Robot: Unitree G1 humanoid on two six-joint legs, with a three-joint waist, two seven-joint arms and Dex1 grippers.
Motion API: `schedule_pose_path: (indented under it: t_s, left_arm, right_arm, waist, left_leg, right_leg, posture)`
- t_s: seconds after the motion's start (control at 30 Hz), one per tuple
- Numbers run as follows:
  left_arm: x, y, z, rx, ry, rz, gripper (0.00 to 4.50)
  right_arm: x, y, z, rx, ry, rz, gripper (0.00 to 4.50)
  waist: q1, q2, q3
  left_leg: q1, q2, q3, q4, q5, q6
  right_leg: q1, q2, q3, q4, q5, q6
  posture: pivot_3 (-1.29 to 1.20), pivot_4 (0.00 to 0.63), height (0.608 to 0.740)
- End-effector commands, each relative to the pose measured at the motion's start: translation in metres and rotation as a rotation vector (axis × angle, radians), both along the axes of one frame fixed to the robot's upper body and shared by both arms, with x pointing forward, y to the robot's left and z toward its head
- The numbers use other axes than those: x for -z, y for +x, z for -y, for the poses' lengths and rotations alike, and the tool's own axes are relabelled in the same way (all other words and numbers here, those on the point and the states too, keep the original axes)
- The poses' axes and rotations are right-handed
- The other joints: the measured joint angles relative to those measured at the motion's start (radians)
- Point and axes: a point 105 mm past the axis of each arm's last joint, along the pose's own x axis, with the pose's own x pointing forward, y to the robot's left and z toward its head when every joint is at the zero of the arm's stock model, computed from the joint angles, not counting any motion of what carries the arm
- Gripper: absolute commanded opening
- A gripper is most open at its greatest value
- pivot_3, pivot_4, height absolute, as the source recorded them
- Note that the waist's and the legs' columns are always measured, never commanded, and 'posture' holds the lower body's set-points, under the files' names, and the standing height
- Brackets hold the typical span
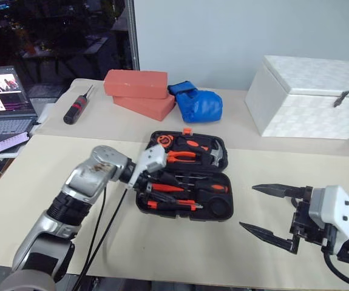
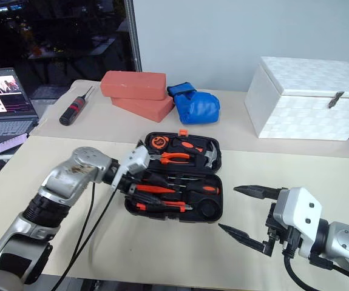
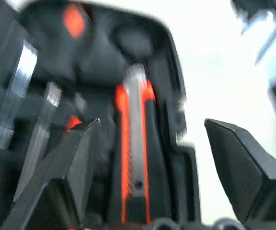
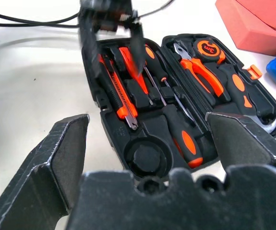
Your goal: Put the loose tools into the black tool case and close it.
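Left gripper (image 3: 147,139) over open black tool case (image 1: 220,212), jaws apart, empty.
Right gripper (image 1: 265,209) beside case, released; tape measure (image 4: 208,49) reads "3m".

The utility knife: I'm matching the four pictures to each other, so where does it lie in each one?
Left eye view: utility knife along the near edge of the open tool case.
Right eye view: same near edge, just beyond the left gripper.
Left wrist view: running up the middle, between that gripper's open fingers.
Right wrist view: left side of the case.
Shared landmark: the round recess past the knife's end.
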Motion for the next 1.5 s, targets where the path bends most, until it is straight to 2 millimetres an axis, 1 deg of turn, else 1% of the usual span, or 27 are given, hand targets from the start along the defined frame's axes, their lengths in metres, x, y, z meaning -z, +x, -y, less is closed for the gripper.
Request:
schedule_pose_path:
  t_s: [0.03,0.1,0.13,0.17,0.2,0.3,0.37,0.5,0.57,0.6,0.63,0.7,0.73,0.8,0.83,0.9,0.93,0.97,1.0,1.07,1.17,1.27,1.3,1.37,1.4,1.43,1.5]
  left_arm:
    - [-0.016,-0.004,-0.003,-0.045,-0.159,0.022,2.87]
    - [-0.004,-0.008,-0.005,-0.061,-0.153,0.04,2.19]
    - [0.005,-0.011,-0.007,-0.069,-0.127,0.028,1.69]
    - [0.02,-0.015,-0.009,-0.075,-0.075,0.037,1.51]
    - [0.036,-0.018,-0.013,-0.079,-0.013,0.043,1.03]
    - [0.083,-0.026,-0.024,-0.097,0.188,0.056,0.06]
    - [0.103,-0.031,-0.027,-0.069,0.272,0.071,0.06]
    - [0.114,-0.03,-0.018,-0.077,0.296,0.096,0.06]
    - [0.111,-0.027,-0.01,-0.082,0.248,0.105,0.06]
    - [0.103,-0.026,-0.003,-0.088,0.181,0.114,0.06]
    - [0.089,-0.025,0.004,-0.099,0.079,0.116,0.06]
    - [0.051,-0.021,0.012,-0.153,-0.153,0.085,0.06]
    - [0.04,-0.023,0.014,-0.158,-0.206,0.079,0.06]
    - [0.024,-0.024,0.007,-0.159,-0.25,0.063,0.06]
    - [0.015,-0.027,0.002,-0.137,-0.272,0.05,0.06]
    - [-0.003,-0.035,0.006,-0.094,-0.324,0.035,0.57]
    - [-0.01,-0.039,0.007,-0.07,-0.332,0.038,0.73]
    - [-0.014,-0.042,0.009,-0.053,-0.33,0.041,1.18]
    - [-0.019,-0.044,0.007,-0.032,-0.326,0.051,1.53]
    - [-0.024,-0.051,0.014,0.004,-0.323,0.062,2.26]
    - [-0.029,-0.056,0.022,0.033,-0.322,0.074,3.3]
    - [-0.031,-0.055,0.022,0.047,-0.31,0.081,4.39]
    - [-0.032,-0.055,0.024,0.049,-0.31,0.081,4.5]
    - [-0.034,-0.057,0.026,0.057,-0.316,0.086,4.5]
    - [-0.034,-0.058,0.029,0.057,-0.318,0.097,4.5]
    - [-0.036,-0.058,0.029,0.056,-0.323,0.105,4.5]
    - [-0.037,-0.059,0.031,0.052,-0.33,0.116,4.5]
  right_arm:
    - [-0.005,0.0,-0.005,-0.005,0.031,0.029,4.5]
    - [-0.005,0.0,-0.005,-0.002,0.033,0.029,4.5]
    - [-0.005,0.0,-0.005,-0.001,0.033,0.028,4.5]
    - [-0.005,-0.001,-0.005,0.0,0.033,0.028,4.5]
    - [-0.005,-0.001,-0.005,0.002,0.032,0.026,4.5]
    - [-0.006,-0.003,-0.003,0.005,0.023,0.02,4.5]
    - [-0.006,-0.004,-0.001,0.006,0.014,0.015,4.5]
    - [-0.008,-0.008,0.0,0.008,0.002,0.006,4.5]
    - [-0.009,-0.008,0.001,0.019,-0.001,0.002,4.5]
    - [-0.009,-0.008,0.004,0.039,-0.002,-0.004,4.5]
    - [-0.008,-0.006,0.006,0.07,-0.004,-0.006,4.5]
    - [-0.006,-0.001,0.018,0.175,0.017,-0.016,4.5]
    - [-0.006,-0.001,0.024,0.217,0.023,-0.017,4.5]
    - [-0.005,0.001,0.035,0.321,0.009,0.002,4.5]
    - [-0.003,0.003,0.04,0.377,-0.009,0.006,4.5]
    - [0.003,0.003,0.058,0.487,-0.04,-0.005,4.5]
    - [0.009,0.005,0.065,0.534,-0.049,-0.041,4.5]
    - [0.014,0.006,0.074,0.583,-0.057,-0.072,4.5]
    - [0.019,0.014,0.086,0.661,-0.123,-0.072,4.5]
    - [0.029,0.02,0.112,0.763,-0.206,-0.124,4.5]
    - [0.038,0.031,0.126,0.772,-0.21,-0.212,4.5]
    - [0.047,0.054,0.136,0.796,-0.222,-0.274,4.5]
    - [0.05,0.061,0.14,0.814,-0.224,-0.293,4.25]
    - [0.054,0.07,0.143,0.827,-0.22,-0.331,3.77]
    - [0.056,0.072,0.144,0.824,-0.222,-0.342,3.31]
    - [0.06,0.075,0.146,0.836,-0.232,-0.364,3.14]
    - [0.067,0.076,0.151,0.852,-0.246,-0.403,3.14]
  waist:
    - [-0.002,0.0,0.0]
    - [-0.005,0.001,0.0]
    - [-0.004,0.001,0.0]
    - [-0.003,0.001,0.0]
    - [-0.002,0.001,0.0]
    - [0.0,0.0,0.0]
    - [0.003,0.001,-0.002]
    - [0.006,0.007,-0.015]
    - [0.01,0.01,-0.019]
    - [0.017,0.012,-0.021]
    - [0.019,0.013,-0.022]
    - [0.021,0.015,-0.023]
    - [0.021,0.013,-0.022]
    - [0.018,0.007,-0.018]
    - [0.016,0.007,-0.018]
    - [0.009,0.007,-0.019]
    - [0.009,0.007,-0.019]
    - [0.009,0.007,-0.019]
    - [0.008,0.008,-0.019]
    - [0.003,0.008,-0.019]
    - [0.001,0.008,-0.019]
    - [-0.006,0.007,-0.019]
    - [-0.008,0.007,-0.018]
    - [-0.007,0.007,-0.018]
    - [-0.005,0.008,-0.018]
    - [-0.003,0.008,-0.018]
    - [0.0,0.008,-0.018]
  left_leg:
    - [0.0,0.0,0.0,0.0,0.0,0.0]
    - [0.001,0.0,0.0,0.0,0.0,0.0]
    - [0.001,0.0,0.001,0.0,0.0,0.0]
    - [0.001,0.0,0.001,0.0,0.0,0.0]
    - [0.001,0.0,0.001,0.0,0.0,0.0]
    - [0.001,0.0,0.001,0.0,0.0,0.0]
    - [0.004,0.0,0.001,0.0,0.0,0.0]
    - [0.007,0.0,0.002,0.0,0.0,0.0]
    - [0.009,-0.001,0.002,0.0,0.0,0.0]
    - [0.012,-0.002,0.002,0.0,-0.001,-0.001]
    - [0.014,-0.003,0.001,0.0,-0.005,-0.008]
    - [0.013,-0.003,0.0,0.0,-0.005,-0.009]
    - [0.011,-0.002,0.0,0.0,-0.005,-0.009]
    - [0.0,0.0,0.001,0.0,-0.002,-0.004]
    - [-0.002,0.0,0.002,0.0,0.0,-0.002]
    - [-0.001,0.0,0.004,0.0,0.0,-0.001]
    - [-0.001,0.0,0.004,0.0,0.0,-0.001]
    - [-0.001,0.0,0.004,0.0,0.001,0.0]
    - [-0.001,0.0,0.004,0.0,0.001,0.001]
    - [-0.002,-0.001,0.005,0.0,0.004,0.006]
    - [-0.003,-0.001,0.005,-0.001,0.004,0.007]
    - [-0.005,-0.002,0.004,-0.002,0.003,0.008]
    - [-0.004,-0.001,0.003,-0.002,0.003,0.008]
    - [-0.005,-0.002,0.003,-0.002,0.003,0.008]
    - [-0.004,-0.002,0.003,-0.002,0.003,0.008]
    - [-0.005,-0.002,0.002,-0.002,0.003,0.008]
    - [-0.005,-0.002,0.002,-0.002,0.003,0.008]
  right_leg:
    - [0.0,0.0,0.0,0.0,0.0,0.0]
    - [0.001,0.0,0.001,0.0,0.0,0.0]
    - [0.0,0.0,0.001,0.0,0.0,0.0]
    - [0.0,0.0,0.001,0.0,0.0,0.0]
    - [0.0,0.0,0.001,0.0,0.0,0.0]
    - [0.0,0.0,0.001,0.0,0.0,0.0]
    - [0.003,-0.001,0.001,0.0,0.0,-0.001]
    - [0.005,-0.001,0.002,-0.001,0.0,-0.001]
    - [0.007,-0.002,0.002,-0.002,0.0,-0.001]
    - [0.007,-0.003,0.002,-0.002,0.0,-0.001]
    - [0.009,-0.004,0.003,-0.005,-0.001,-0.001]
    - [0.01,-0.003,0.003,-0.009,-0.001,-0.001]
    - [0.009,-0.003,0.002,-0.012,0.0,-0.001]
    - [0.004,-0.003,0.002,-0.014,0.0,-0.001]
    - [0.003,-0.003,0.002,-0.014,0.0,-0.001]
    - [0.003,-0.003,0.003,-0.013,0.002,-0.001]
    - [0.002,-0.003,0.003,-0.013,0.002,-0.001]
    - [0.002,-0.003,0.003,-0.012,0.003,-0.001]
    - [0.002,-0.003,0.003,-0.011,0.003,-0.001]
    - [0.002,-0.003,0.004,-0.011,0.003,-0.002]
    - [0.001,-0.003,0.004,-0.012,0.003,-0.001]
    - [0.001,-0.001,0.004,-0.012,0.003,0.0]
    - [0.001,0.0,0.004,-0.012,0.003,0.0]
    - [0.0,0.0,0.005,-0.012,0.004,0.0]
    - [0.001,0.0,0.005,-0.012,0.004,0.0]
    - [0.0,0.0,0.005,-0.012,0.004,0.0]
    - [0.001,0.0,0.005,-0.012,0.003,0.001]
  posture:
    - [0.0,0.15,0.74]
    - [0.0,0.15,0.74]
    - [0.0,0.15,0.74]
    - [0.0,0.15,0.74]
    - [0.0,0.15,0.74]
    - [0.0,0.15,0.74]
    - [0.0,0.15,0.74]
    - [0.0,0.15,0.74]
    - [0.0,0.15,0.74]
    - [0.0,0.15,0.74]
    - [0.0,0.15,0.74]
    - [0.0,0.15,0.74]
    - [0.0,0.15,0.74]
    - [0.0,0.15,0.74]
    - [0.0,0.15,0.74]
    - [0.0,0.15,0.74]
    - [0.0,0.15,0.74]
    - [0.0,0.15,0.74]
    - [0.0,0.15,0.74]
    - [0.0,0.15,0.74]
    - [0.0,0.15,0.74]
    - [0.0,0.15,0.74]
    - [0.0,0.15,0.74]
    - [0.0,0.15,0.74]
    - [0.0,0.15,0.74]
    - [0.0,0.15,0.74]
    - [0.0,0.15,0.74]
